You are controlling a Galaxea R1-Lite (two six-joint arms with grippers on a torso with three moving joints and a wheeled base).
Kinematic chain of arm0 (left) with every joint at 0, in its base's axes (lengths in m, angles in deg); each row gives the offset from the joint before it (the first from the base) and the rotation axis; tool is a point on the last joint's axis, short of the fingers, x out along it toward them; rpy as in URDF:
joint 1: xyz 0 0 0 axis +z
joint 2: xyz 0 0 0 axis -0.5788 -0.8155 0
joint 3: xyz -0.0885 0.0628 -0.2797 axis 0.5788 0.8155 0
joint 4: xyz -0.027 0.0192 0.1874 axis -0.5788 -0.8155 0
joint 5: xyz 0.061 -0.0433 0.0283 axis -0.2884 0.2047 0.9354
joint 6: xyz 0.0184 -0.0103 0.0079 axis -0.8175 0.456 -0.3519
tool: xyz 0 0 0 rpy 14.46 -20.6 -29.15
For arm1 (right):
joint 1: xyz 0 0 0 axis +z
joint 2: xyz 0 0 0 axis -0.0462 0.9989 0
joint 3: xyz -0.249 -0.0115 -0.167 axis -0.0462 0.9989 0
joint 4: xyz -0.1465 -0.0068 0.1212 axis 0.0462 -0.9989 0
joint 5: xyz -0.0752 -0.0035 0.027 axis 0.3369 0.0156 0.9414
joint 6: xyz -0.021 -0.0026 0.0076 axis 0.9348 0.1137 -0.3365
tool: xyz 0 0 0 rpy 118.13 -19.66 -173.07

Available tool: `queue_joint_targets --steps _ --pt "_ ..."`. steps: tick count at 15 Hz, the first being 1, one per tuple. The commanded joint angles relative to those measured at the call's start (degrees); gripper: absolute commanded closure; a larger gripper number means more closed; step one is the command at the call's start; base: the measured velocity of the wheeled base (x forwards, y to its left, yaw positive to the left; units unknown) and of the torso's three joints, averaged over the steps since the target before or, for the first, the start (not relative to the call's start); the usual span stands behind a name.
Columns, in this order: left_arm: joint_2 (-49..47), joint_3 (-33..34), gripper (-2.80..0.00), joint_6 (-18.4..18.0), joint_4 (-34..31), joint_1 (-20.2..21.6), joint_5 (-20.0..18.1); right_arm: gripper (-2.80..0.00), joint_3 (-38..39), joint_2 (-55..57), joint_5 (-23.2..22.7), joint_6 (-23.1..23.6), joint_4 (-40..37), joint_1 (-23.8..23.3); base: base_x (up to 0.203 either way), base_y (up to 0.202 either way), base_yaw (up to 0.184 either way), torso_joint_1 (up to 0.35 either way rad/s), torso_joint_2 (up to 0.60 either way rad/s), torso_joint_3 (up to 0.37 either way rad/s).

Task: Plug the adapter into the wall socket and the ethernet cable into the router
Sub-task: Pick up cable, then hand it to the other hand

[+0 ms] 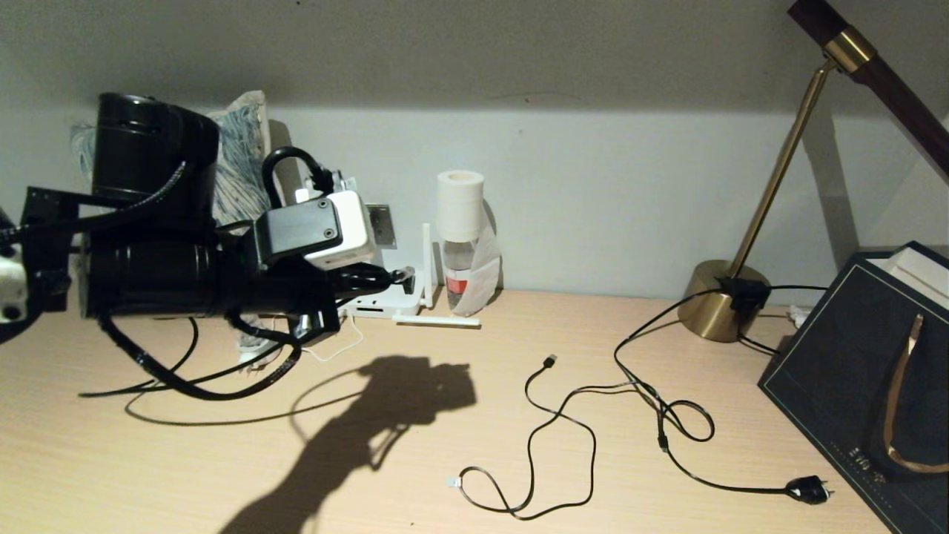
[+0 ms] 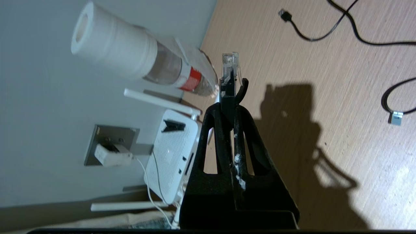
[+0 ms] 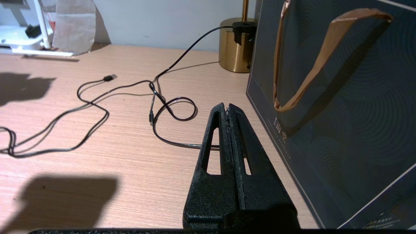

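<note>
left gripper: fingers clamped on ethernet cable, clear connector protruding past the tips, near router. adapter seated in wall socket. right gripper: fingers closed, empty, above desk.

Counted on and behind the light wooden table:
- one flat white router
- one grey metallic wall socket
- one small white adapter
- one paper-capped clear bottle
- one brass lamp
- one dark paper bag
- three black cables
</note>
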Motion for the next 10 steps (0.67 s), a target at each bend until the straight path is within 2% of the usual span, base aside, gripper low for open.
queue_joint_targets --steps 1,3,4,6,8,10 --pt "-1.2 -1.3 0.0 -0.4 0.3 -3.6 0.6 0.0 2.0 0.1 -0.1 1.3 0.0 0.0 0.0 0.0 0.0 0.0 0.0 0.0" --pt "-0.6 -1.0 0.0 -0.5 0.4 -5.9 2.1 0.0 -0.8 0.5 0.0 1.5 -0.1 0.0 0.0 0.0 0.0 0.0 0.0 0.0" --pt "0.3 -0.7 0.0 -0.5 0.5 -6.4 2.1 0.0 -5.4 2.7 -0.2 1.0 -0.6 0.1 0.0 0.0 0.0 0.0 0.0 0.0" --pt "-0.6 -1.5 0.0 -0.4 1.4 -8.9 2.1 0.0 -15.5 12.7 -3.0 -3.6 -2.7 1.4 0.0 0.0 0.0 0.0 0.0 0.0" --pt "-3.2 -3.0 0.0 -0.3 3.0 -12.3 3.2 0.0 -25.5 29.0 -9.5 -10.0 -5.2 3.3 0.0 0.0 0.0 0.0 0.0 0.0" --pt "-6.1 -5.1 0.0 -0.2 3.6 -13.9 3.7 0.0 -34.9 45.4 -17.7 -14.3 -6.5 4.5 0.0 0.0 0.0 0.0 0.0 0.0"
